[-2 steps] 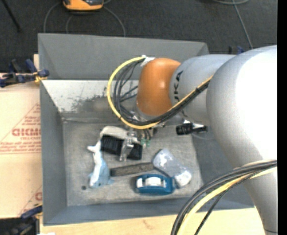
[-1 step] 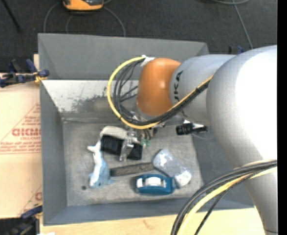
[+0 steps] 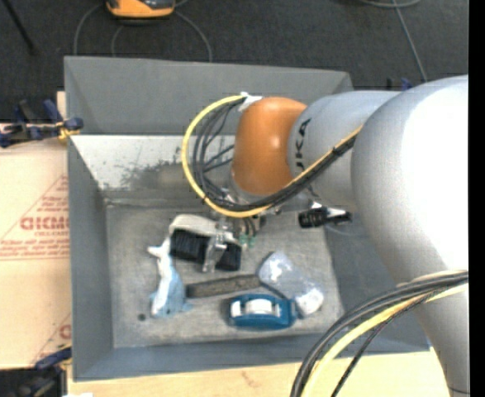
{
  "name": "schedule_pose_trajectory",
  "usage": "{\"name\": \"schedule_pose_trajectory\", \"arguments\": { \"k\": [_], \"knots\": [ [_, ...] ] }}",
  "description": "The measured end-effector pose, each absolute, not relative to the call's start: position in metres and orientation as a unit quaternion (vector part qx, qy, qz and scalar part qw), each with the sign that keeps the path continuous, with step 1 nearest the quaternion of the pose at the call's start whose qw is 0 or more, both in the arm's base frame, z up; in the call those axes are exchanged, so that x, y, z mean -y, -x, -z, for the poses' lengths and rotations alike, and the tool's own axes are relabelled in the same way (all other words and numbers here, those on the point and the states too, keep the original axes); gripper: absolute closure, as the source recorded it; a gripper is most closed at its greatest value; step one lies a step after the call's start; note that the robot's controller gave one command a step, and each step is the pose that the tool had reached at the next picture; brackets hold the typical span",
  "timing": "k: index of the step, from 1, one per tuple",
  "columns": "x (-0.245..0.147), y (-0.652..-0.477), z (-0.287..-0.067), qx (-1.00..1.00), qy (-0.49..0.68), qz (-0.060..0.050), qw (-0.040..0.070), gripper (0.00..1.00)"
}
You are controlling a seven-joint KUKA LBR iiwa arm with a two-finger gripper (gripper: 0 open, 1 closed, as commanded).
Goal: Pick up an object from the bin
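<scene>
Camera view, from above and slightly to one side: a grey metal bin (image 3: 89, 255) is shown with the robot arm (image 3: 391, 164) reaching in from the right. Its wrist is hidden under an orange cover (image 3: 263, 143) ringed by cables. Below that cover the gripper (image 3: 225, 251) is seen low over the middle of the bin floor, just beside a black blocky object (image 3: 187, 245). A white piece (image 3: 188, 222) lies against that object's far side. Whether the gripper is clenched or released cannot be told, as it is largely hidden by the wrist. Nearer the front wall, a light blue figure (image 3: 168, 289), a dark flat bar (image 3: 221, 286), a blue and white tape dispenser (image 3: 259, 310) and a crumpled clear bag (image 3: 279, 270) are scattered. The step in hand is judged to be the placing of the gripper for a grasp; nothing is seen to be held. The next move is judged to call for a closing on the black blocky object alone, kept clear of the bar, and then a straight lift.
</scene>
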State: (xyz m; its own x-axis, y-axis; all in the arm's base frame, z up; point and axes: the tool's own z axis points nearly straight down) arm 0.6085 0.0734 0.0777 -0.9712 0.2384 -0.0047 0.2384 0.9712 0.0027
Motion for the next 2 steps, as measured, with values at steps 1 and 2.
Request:
{"name": "schedule_pose_trajectory", "arguments": {
  "k": [1,2],
  "knots": [
    [-0.073,-0.607,-0.096,-0.993,-0.12,0.0,-0.002,1.0],
    [-0.073,-0.609,-0.111,-0.993,-0.12,-0.001,0.002,1.0]
  ]
}}
